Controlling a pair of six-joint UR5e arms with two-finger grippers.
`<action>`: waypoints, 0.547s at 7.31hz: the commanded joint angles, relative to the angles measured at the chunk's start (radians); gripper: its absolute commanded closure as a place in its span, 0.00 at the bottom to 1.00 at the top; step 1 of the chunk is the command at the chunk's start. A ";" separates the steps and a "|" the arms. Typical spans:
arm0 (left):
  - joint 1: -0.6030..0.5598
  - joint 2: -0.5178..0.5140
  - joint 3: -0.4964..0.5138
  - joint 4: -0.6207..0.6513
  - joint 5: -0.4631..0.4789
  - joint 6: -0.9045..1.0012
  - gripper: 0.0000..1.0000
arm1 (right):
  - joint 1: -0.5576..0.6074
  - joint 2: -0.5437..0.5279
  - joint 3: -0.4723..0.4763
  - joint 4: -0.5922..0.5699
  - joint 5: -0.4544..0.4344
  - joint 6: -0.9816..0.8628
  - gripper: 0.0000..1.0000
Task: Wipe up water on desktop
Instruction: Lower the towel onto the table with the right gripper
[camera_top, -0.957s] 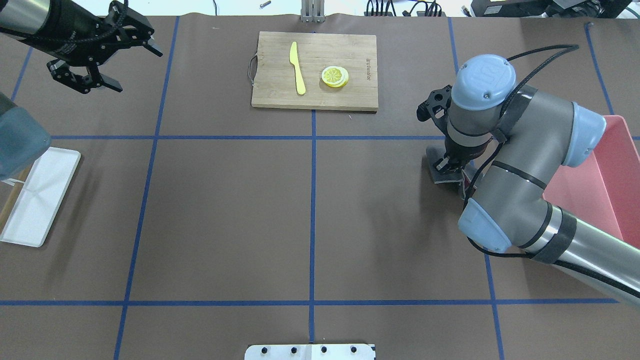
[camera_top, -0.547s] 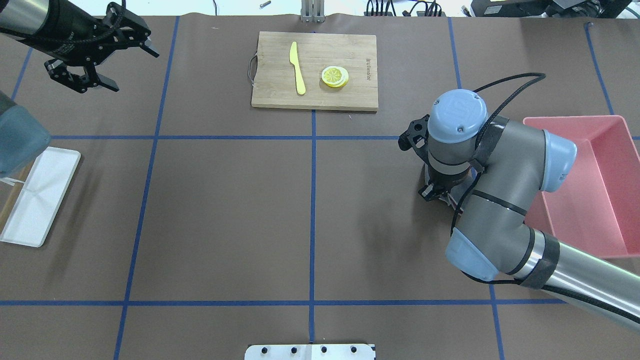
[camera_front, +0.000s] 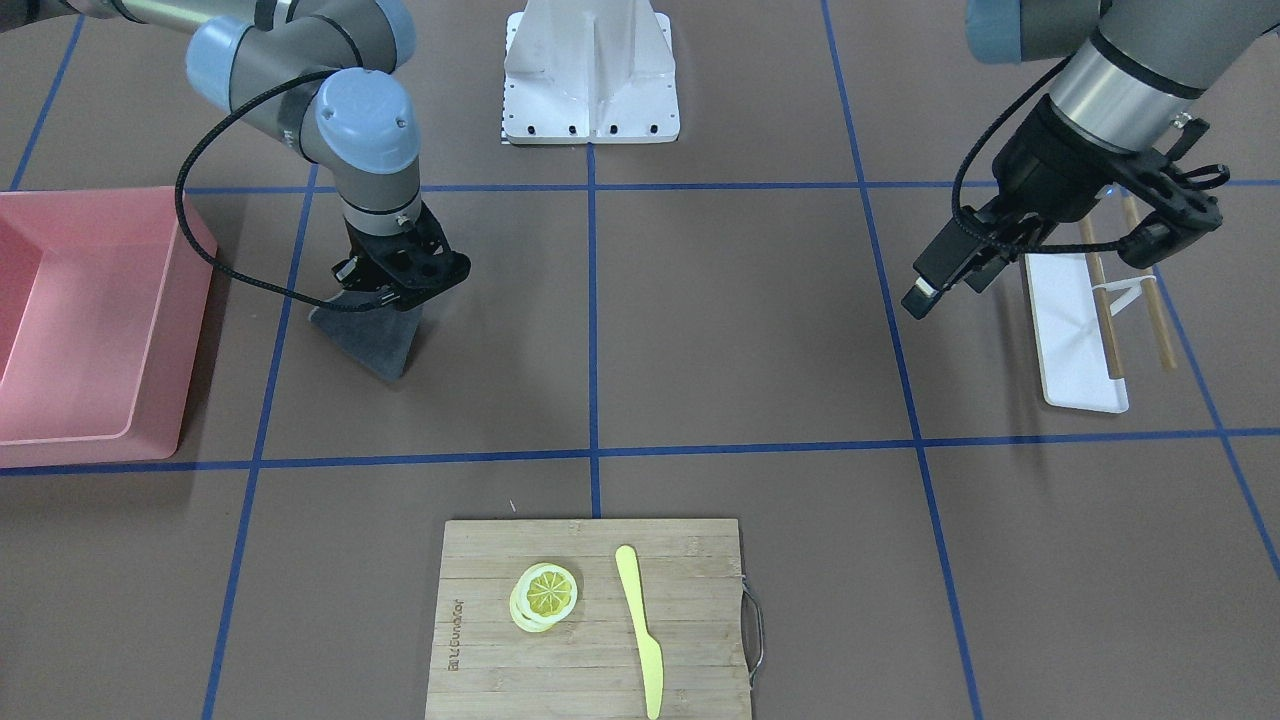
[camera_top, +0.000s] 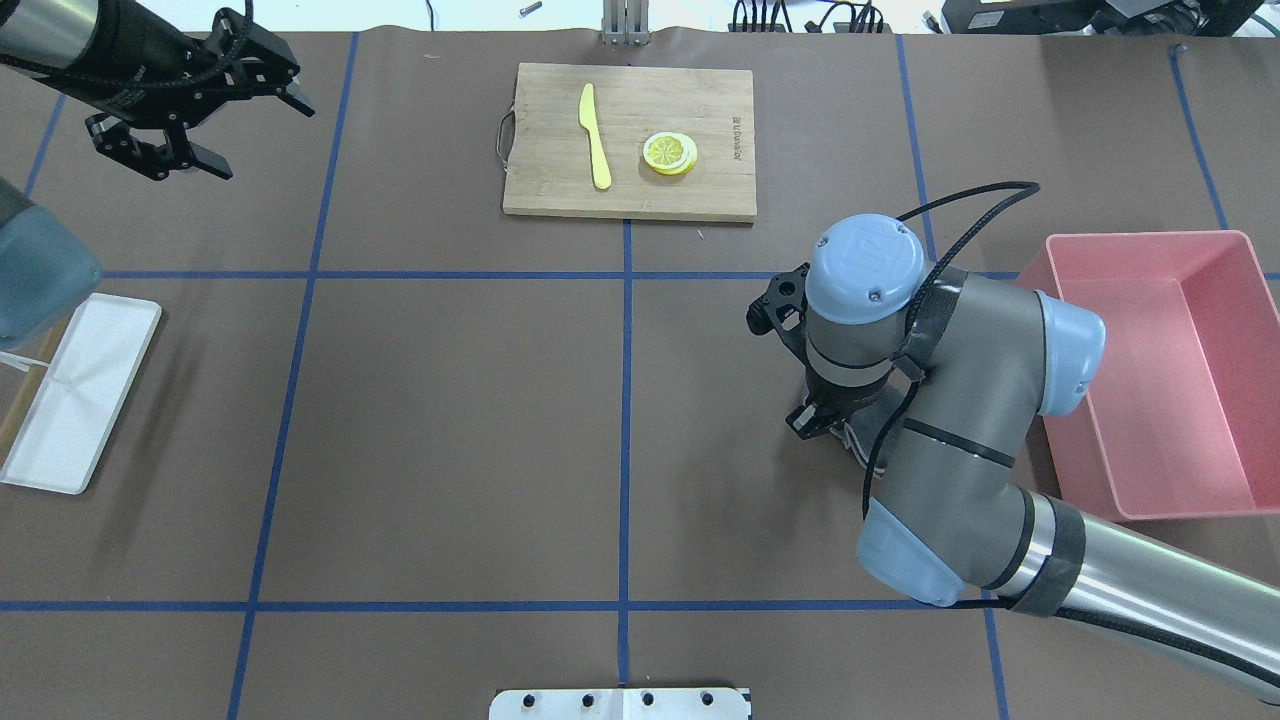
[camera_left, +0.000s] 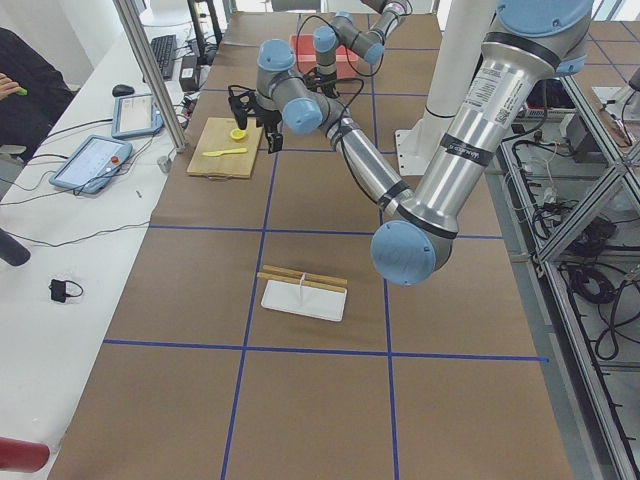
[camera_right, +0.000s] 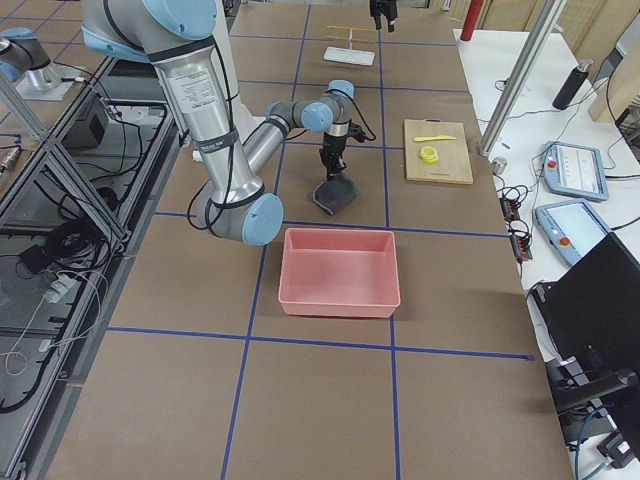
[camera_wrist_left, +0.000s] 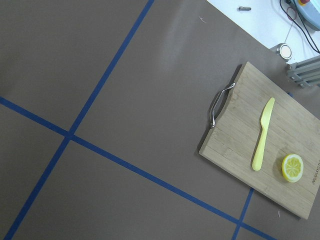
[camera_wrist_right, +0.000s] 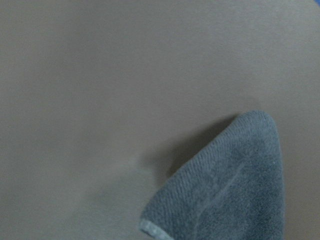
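The right claw (camera_front: 385, 298) points straight down with its fingers clamped together on the top of a grey cloth (camera_front: 372, 342). The cloth spreads out below the claw like a small tent, and its lower edge lies on the brown surface (camera_top: 450, 430) (the wrist camera shows one rounded corner of it flat against the paper). The surface runs out from under this claw in every direction, crossed by blue tape lines, and the cloth touches it inside one grid square, on the robot's right half. I cannot make out any wet patch on it at this size.

Just out from the right claw, on the side away from the middle of the surface, sits a pink bin (camera_top: 1170, 380). It is near the claw but not touching it or the cloth.

Further off, ahead of the right claw and in toward the centre line, a bamboo cutting board (camera_top: 700, 190) lies at the far edge. It carries a yellow knife (camera_top: 595, 135) and lemon slices (camera_top: 670, 153) side by side.

Well apart, across the whole width, the left claw (camera_top: 262, 140) hangs above the surface with its fingers spread wide and nothing between them. A white tray (camera_top: 80, 400) lies back toward the robot from that claw.
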 joint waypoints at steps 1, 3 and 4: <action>-0.021 -0.001 0.002 0.001 0.001 0.001 0.02 | -0.055 0.013 0.000 0.104 0.031 0.092 1.00; -0.038 0.001 0.005 0.004 0.002 0.024 0.02 | -0.056 0.006 0.033 0.201 0.125 0.182 1.00; -0.038 0.001 0.007 0.005 0.002 0.032 0.02 | -0.055 0.007 0.044 0.250 0.142 0.226 1.00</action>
